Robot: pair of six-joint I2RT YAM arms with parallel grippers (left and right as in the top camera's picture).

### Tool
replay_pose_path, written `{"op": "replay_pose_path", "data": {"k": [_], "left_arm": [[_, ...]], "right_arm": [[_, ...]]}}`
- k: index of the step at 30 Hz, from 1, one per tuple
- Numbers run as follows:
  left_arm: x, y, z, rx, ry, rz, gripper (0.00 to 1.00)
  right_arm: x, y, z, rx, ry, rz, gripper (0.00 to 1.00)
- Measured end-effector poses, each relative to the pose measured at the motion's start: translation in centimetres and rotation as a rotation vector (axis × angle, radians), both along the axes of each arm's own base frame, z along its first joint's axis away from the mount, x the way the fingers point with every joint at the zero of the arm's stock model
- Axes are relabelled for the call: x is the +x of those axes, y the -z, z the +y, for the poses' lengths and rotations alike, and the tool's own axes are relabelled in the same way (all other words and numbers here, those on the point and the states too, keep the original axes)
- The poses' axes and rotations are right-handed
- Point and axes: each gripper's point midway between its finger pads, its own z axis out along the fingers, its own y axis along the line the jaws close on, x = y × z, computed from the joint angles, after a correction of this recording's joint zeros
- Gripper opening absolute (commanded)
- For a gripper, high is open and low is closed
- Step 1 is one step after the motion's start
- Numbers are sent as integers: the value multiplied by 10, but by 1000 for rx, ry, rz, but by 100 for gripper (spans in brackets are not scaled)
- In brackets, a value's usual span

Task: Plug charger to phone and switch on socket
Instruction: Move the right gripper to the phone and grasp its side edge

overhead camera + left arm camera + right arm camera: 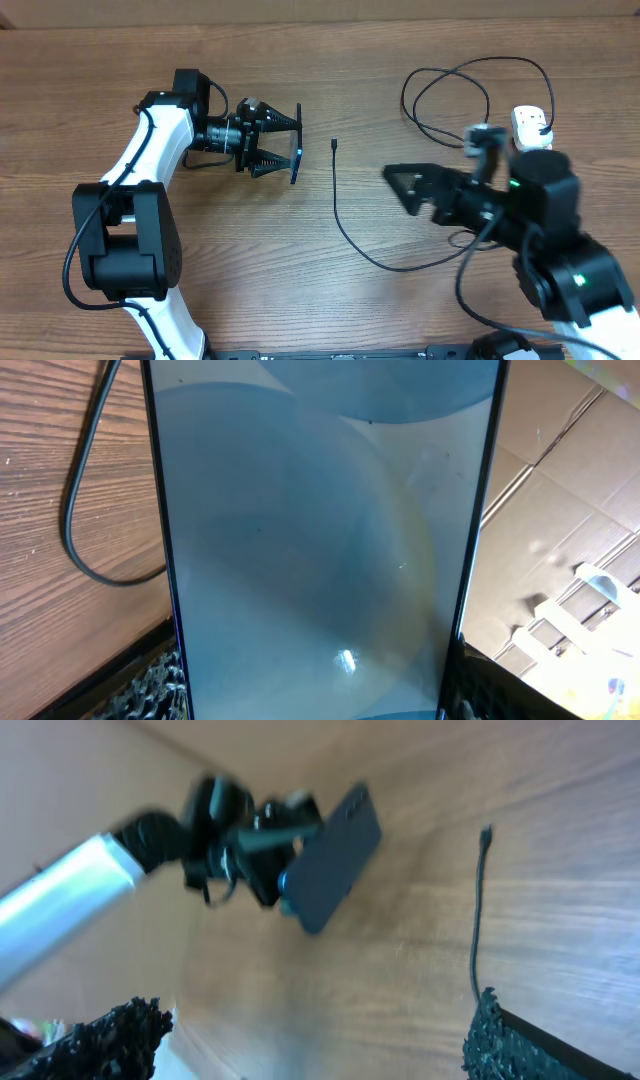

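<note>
Left pincer (288, 143) holds the phone (297, 118) on its edge, the charger tip (334, 145) lies between the phone and the wide, empty right pincer (399, 189), and I think the phone may twist in the grip when the tip pushes in.

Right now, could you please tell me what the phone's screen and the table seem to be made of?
The phone: glossy glass front, probably; it shows reflections and a glint. The table: wood or wood-look laminate, matte, with brown grain streaks.
</note>
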Motion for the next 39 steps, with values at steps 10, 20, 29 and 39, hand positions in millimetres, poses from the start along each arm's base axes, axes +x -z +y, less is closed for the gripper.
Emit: {"op": "replay_pose_path", "data": {"k": [10, 20, 29, 39], "left_arm": [[0, 0, 0, 0, 0, 0, 44], [2, 0, 0, 0, 0, -16, 44], [2, 0, 0, 0, 0, -16, 44], [2, 0, 0, 0, 0, -16, 44]], "right_arm": [[-25, 37, 83, -193, -171, -24, 100], [2, 22, 112, -176, -114, -170, 100], [28, 70, 119, -369, 36, -175, 100], [45, 99, 138, -451, 184, -229, 100]]}}
